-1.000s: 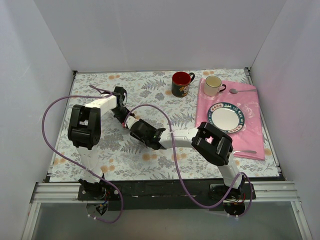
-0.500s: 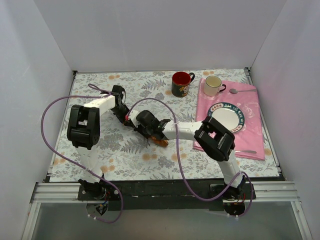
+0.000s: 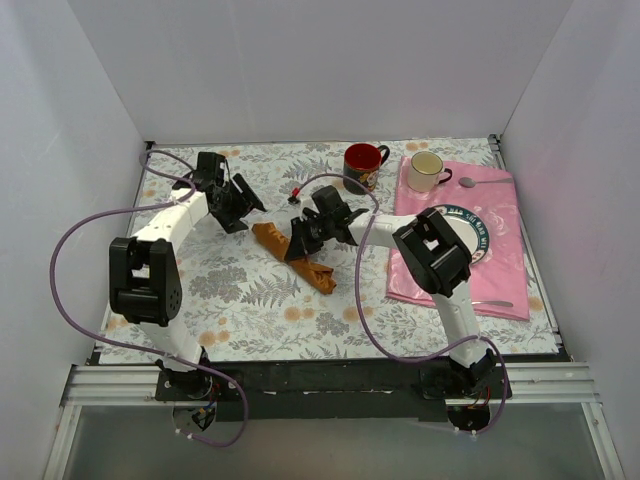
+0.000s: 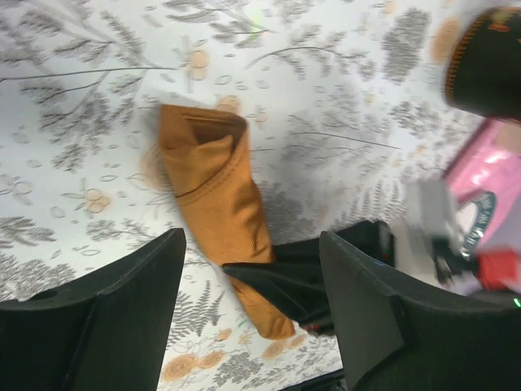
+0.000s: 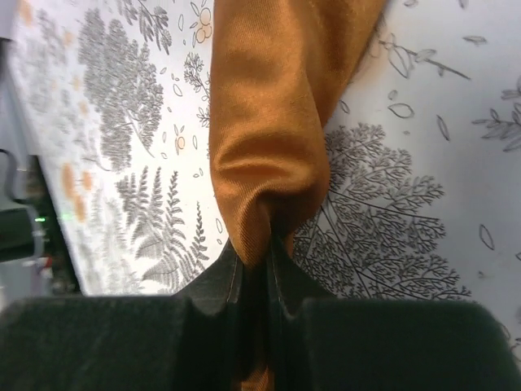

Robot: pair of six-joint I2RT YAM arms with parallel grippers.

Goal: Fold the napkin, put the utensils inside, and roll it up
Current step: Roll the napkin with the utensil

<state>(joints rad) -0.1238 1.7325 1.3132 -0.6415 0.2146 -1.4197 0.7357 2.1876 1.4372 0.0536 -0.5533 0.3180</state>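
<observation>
The rust-orange napkin [image 3: 318, 276] lies rolled into a long bundle, diagonal on the floral tablecloth at the table's middle. My right gripper [image 3: 297, 250] is shut on the roll's middle. In the right wrist view the pads [image 5: 236, 265] pinch a ridge of the napkin [image 5: 277, 122]. My left gripper [image 3: 243, 212] is open and empty, just left of the roll's far end. In the left wrist view the napkin [image 4: 216, 187] lies beyond my open left gripper [image 4: 252, 326], apart from both fingers. No forks show.
A pink cloth [image 3: 505, 270] at the right holds a small plate [image 3: 453, 235], a cream mug [image 3: 427, 171], a spoon [image 3: 485, 182] and a slim silver utensil [image 3: 490, 303] at its near edge. A red-and-black mug [image 3: 362, 167] stands at the back.
The right gripper has stayed at the table's middle. The left gripper has risen and moved slightly toward the back. The rolled napkin, mostly hidden under the arms before, now shows.
</observation>
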